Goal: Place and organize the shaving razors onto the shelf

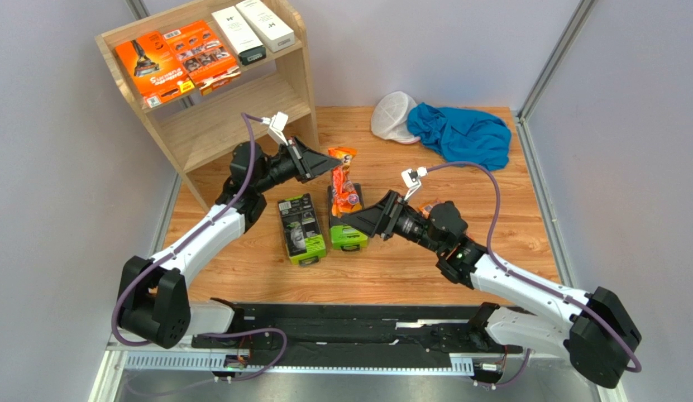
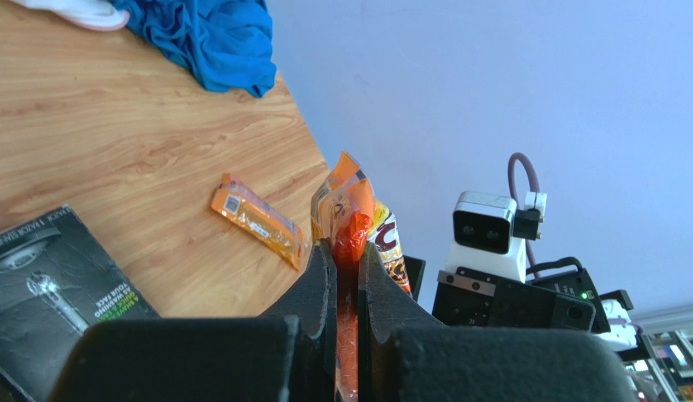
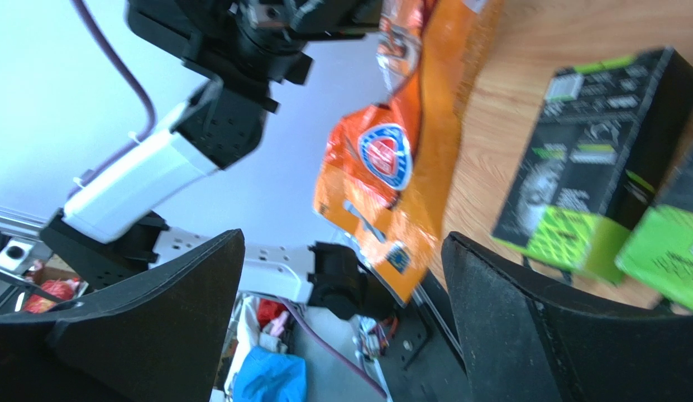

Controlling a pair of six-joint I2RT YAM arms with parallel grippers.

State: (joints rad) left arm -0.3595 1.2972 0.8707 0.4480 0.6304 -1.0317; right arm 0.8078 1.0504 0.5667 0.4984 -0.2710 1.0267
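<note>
The light-wood shelf stands at the back left. Its top tier holds two flat orange packs and two white boxes. My left gripper is shut on a small orange packet, held above the table. A second small orange packet lies flat just beyond. Two black-and-lime packs lie on the table. My right gripper is open with one end of the held packet between its fingers.
A blue cloth and a white mesh cap lie at the back right of the wooden table. Grey walls close in on both sides. The shelf's lower tier is bare.
</note>
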